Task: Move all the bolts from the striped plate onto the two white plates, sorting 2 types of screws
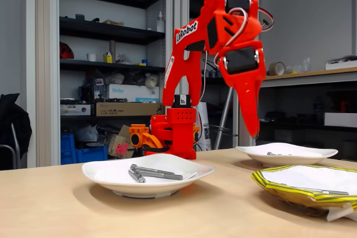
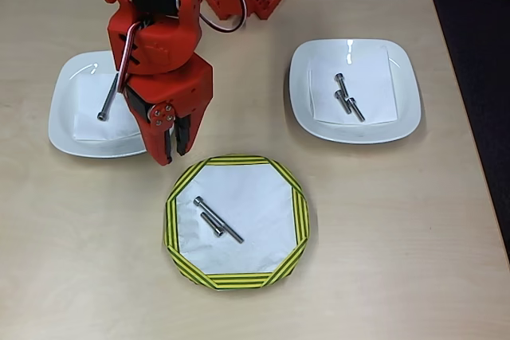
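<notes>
Red jaws (image 2: 173, 147) point down, nearly closed and holding nothing, just past the 11 o'clock edge of the striped plate (image 2: 296, 220). Two bolts (image 2: 217, 219) lie near its middle, a long one and a short one. Long bolts rest on the left white plate (image 2: 64, 117). Three short bolts (image 2: 347, 98) lie on the right white plate (image 2: 406, 85). Bare counter (image 2: 398, 236) spreads wide at 3 o'clock of the striped plate.

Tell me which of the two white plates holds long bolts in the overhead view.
The white plate on the left, partly under the arm, holds long bolts. The white plate on the right carries a small cluster of short bolts.
</notes>
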Motion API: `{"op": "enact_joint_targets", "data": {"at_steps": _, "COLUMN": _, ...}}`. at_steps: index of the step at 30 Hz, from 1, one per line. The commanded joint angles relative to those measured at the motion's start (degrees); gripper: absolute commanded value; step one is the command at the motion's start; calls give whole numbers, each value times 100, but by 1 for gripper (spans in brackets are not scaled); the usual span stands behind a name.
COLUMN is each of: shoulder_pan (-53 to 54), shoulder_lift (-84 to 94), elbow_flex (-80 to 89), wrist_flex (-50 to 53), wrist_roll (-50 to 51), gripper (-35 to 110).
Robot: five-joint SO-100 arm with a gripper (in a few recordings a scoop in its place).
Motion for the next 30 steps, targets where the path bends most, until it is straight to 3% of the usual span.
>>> {"op": "enact_joint_targets", "data": {"at_steps": 1, "shoulder_pan": -272, "shoulder_lift": -18, "elbow_flex": 123, "wrist_flex": -378, "wrist_roll": 70, "gripper": 11}}
{"op": "enact_joint_targets", "data": {"at_steps": 14, "shoulder_pan": -782, "shoulder_lift": -853, "elbow_flex": 325, "wrist_flex": -1784, "wrist_roll": 1020, "gripper": 10}}
{"op": "enact_joint_targets", "data": {"at_steps": 30, "shoulder_pan": -176, "shoulder_lift": -1556, "elbow_flex": 264, "wrist_flex": -2074, "wrist_roll": 1055, "gripper": 7}}
